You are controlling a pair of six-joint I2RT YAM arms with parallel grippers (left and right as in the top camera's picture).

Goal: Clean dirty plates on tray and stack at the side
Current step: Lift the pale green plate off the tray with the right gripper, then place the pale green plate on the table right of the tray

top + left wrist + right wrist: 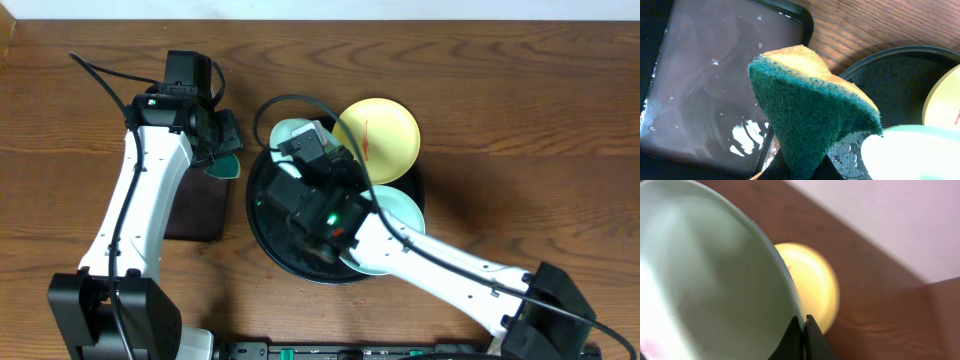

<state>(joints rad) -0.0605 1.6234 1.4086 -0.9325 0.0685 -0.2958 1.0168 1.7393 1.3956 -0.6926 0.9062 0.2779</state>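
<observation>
While the overhead view hides the grip, the right wrist view shows the right gripper (pixel 804 330) clenched on the rim of a smooth pale mint-blue round plate (pixel 715 280), tilted over the large round glossy black tray (pixel 265 225). A pale yellow round plate (pixel 390 145) lies at the tray's far edge. Left of the tray, the left gripper (pixel 228 150) pinches a folded coarse green-and-yellow sponge (pixel 810 115).

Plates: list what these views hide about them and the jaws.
Overhead: the right arm covers most of the lower mint plate and much of the tray; any smear there is unseen.
Right wrist: the held mint plate is cut off by the frame edges; the yellow plate behind it is blurred, smear unreadable.
Left wrist: the sponge hides how the left jaws grip it.
</observation>
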